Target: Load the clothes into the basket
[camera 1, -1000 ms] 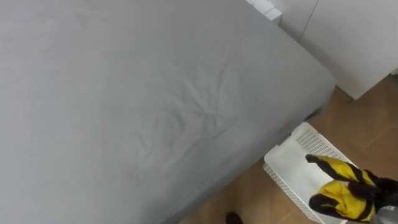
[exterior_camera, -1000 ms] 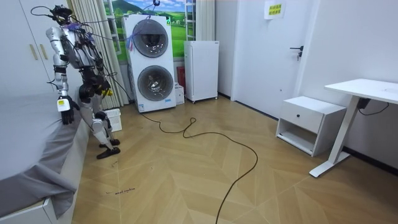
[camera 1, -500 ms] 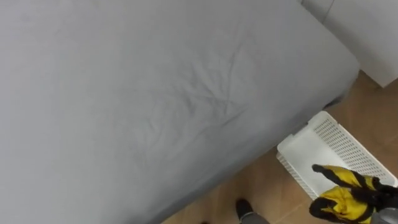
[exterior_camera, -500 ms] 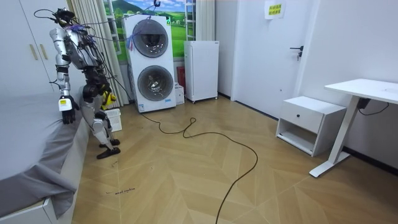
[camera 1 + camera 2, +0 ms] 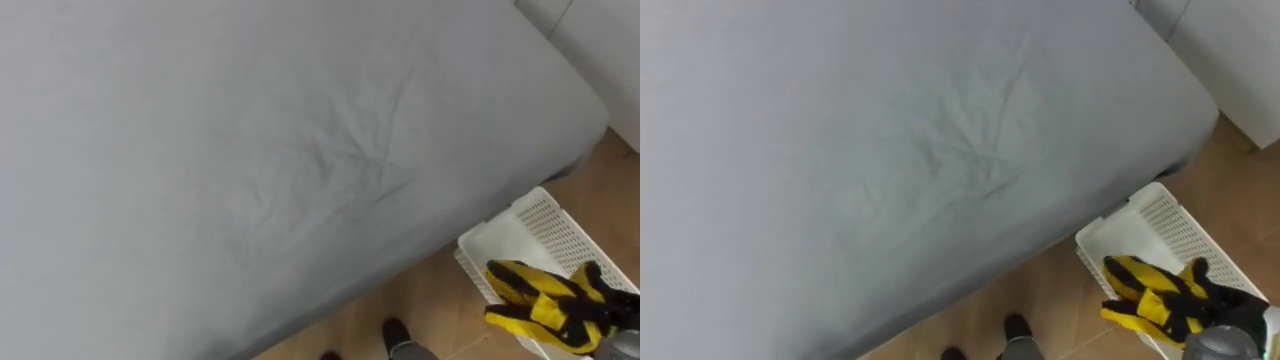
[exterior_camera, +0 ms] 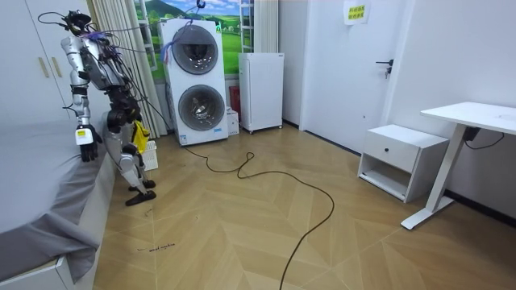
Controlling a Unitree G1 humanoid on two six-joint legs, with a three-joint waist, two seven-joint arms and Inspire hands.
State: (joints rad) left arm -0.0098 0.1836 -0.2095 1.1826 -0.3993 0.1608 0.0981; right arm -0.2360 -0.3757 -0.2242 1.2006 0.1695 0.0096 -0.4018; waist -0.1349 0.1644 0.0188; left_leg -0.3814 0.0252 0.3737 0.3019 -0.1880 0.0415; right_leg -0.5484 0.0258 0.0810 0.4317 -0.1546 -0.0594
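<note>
Over the basket (image 5: 550,222), the garment (image 5: 540,300) stretches sideways, tips pointing left.

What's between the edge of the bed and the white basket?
Nothing that can be seen in the left eye view; the basket stands close beside the bed. The right hand holds a yellow garment above it.

You have the bed (image 5: 250,150) ahead of the robot and to its left. The basket (image 5: 505,240) sits on the floor at its right, just beside the bed's corner. The garment (image 5: 535,300) hangs over the basket's near end, clutched in the right hand (image 5: 615,312). The left hand (image 6: 83,137) hangs by the bed's edge. The washer stack (image 6: 193,80) stands beyond the basket.
</note>
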